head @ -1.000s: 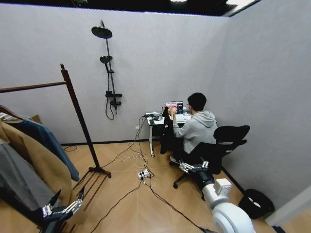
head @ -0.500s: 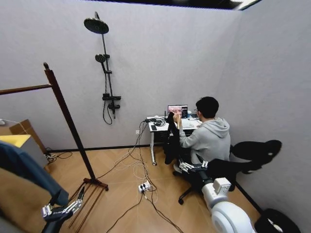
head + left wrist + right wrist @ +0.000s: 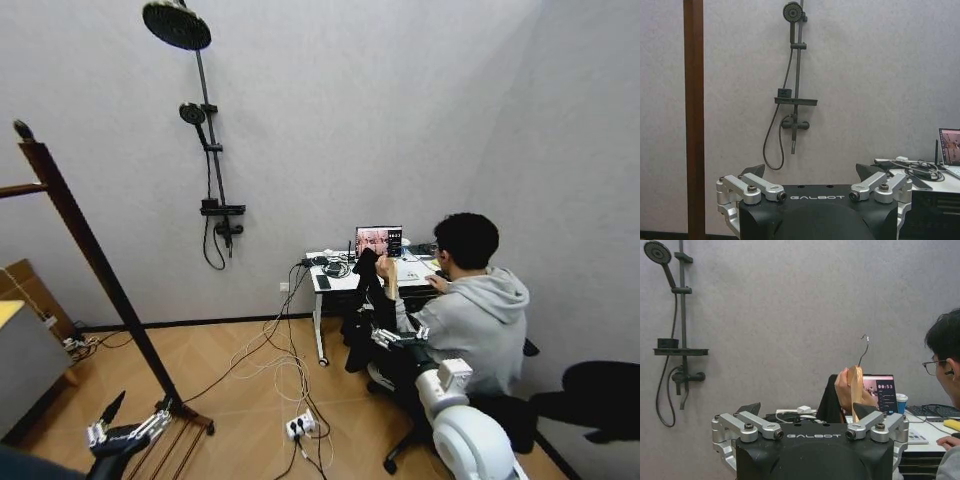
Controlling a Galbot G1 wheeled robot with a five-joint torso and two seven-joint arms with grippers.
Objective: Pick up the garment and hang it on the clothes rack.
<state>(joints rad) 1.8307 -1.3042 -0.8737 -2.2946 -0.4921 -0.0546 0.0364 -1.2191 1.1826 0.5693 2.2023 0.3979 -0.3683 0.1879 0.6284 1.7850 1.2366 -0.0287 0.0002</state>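
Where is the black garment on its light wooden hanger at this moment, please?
In the head view, the black garment on its light wooden hanger is right of centre, held up by a seated person's hand beside the white desk, ahead of the right gripper.

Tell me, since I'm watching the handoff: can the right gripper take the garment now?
Probably yes: a person's hand holds the garment up by its hanger ahead of the open right gripper, with nothing between, though a gap remains.
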